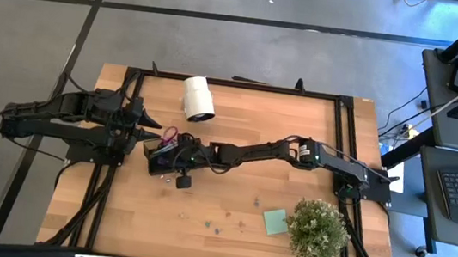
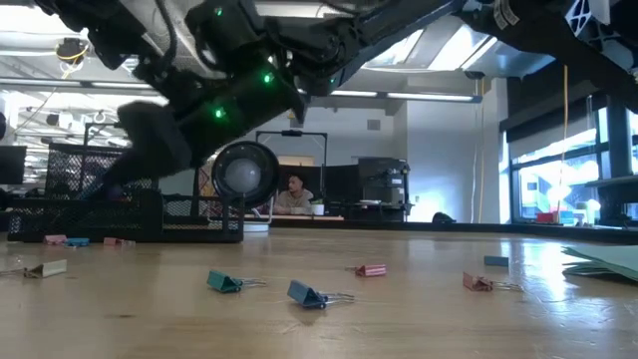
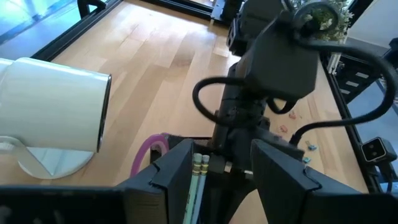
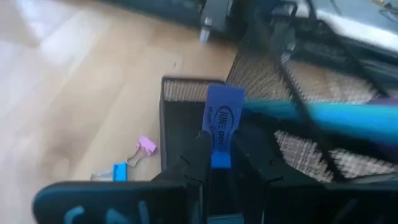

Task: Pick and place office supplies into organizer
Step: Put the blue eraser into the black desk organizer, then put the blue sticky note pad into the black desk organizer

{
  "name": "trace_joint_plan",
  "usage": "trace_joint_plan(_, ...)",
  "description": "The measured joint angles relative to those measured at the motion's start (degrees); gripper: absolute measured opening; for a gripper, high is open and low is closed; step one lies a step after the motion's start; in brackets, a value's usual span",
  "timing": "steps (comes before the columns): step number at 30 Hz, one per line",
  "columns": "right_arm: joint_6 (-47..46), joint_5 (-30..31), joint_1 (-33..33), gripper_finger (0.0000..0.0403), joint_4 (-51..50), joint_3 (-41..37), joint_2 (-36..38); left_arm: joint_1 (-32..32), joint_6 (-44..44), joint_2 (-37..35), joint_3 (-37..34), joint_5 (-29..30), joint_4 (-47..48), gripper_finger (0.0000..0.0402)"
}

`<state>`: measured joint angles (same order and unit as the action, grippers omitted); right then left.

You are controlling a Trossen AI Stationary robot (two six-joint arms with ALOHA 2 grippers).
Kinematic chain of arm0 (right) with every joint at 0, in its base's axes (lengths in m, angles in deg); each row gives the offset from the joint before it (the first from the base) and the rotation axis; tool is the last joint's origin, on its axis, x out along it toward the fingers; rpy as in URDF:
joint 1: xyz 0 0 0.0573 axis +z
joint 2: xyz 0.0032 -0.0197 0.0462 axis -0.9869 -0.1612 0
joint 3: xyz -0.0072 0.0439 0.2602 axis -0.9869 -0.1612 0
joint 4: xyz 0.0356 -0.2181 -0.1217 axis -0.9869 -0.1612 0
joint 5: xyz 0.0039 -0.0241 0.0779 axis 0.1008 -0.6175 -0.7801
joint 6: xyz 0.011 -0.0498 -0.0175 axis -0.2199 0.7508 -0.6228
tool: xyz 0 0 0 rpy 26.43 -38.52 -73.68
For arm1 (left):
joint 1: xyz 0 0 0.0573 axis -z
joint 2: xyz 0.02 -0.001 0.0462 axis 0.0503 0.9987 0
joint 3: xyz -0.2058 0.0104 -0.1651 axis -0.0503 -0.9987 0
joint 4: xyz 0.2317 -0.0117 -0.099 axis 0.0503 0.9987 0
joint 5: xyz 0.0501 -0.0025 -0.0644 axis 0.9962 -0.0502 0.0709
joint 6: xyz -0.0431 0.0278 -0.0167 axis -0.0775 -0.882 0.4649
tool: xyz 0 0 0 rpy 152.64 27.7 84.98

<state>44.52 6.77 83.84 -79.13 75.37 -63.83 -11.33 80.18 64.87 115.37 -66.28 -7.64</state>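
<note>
Right gripper (image 4: 214,163) clamps a blue eraser (image 4: 221,124) over the organizer (image 4: 180,118) at frame centre, ready to drop; left gripper (image 3: 221,168) waits, fingers apart.

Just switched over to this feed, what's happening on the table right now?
The right gripper is shut on a small blue item with printing on it, holding it over the black mesh organizer. The left gripper waits open beside the organizer, where pale green pencils and a purple scissor handle show. Binder clips and a green sticky-note pad lie loose on the table, beside a potted plant.
</note>
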Motion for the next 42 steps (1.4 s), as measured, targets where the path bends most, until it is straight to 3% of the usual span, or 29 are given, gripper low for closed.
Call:
trace_joint_plan(16, -0.13, 0.0, 0.0, 0.0056, 0.44, 0.0, -0.96, -0.01, 0.0, 0.02, 0.0, -0.01, 0.0, 0.0156)
trace_joint_plan(30, -0.15, 0.0, 0.0, 0.0143, 0.27, 0.0, -0.96, -0.02, 0.0, 0.02, 0.0, 0.0, -0.01, 0.0156)
trace_joint_plan(42, -0.15, 0.08, 0.0, 0.0154, 0.03, -0.02, -0.77, 0.0, -0.04, 0.02, 0.0, -0.02, 0.0, 0.0156)
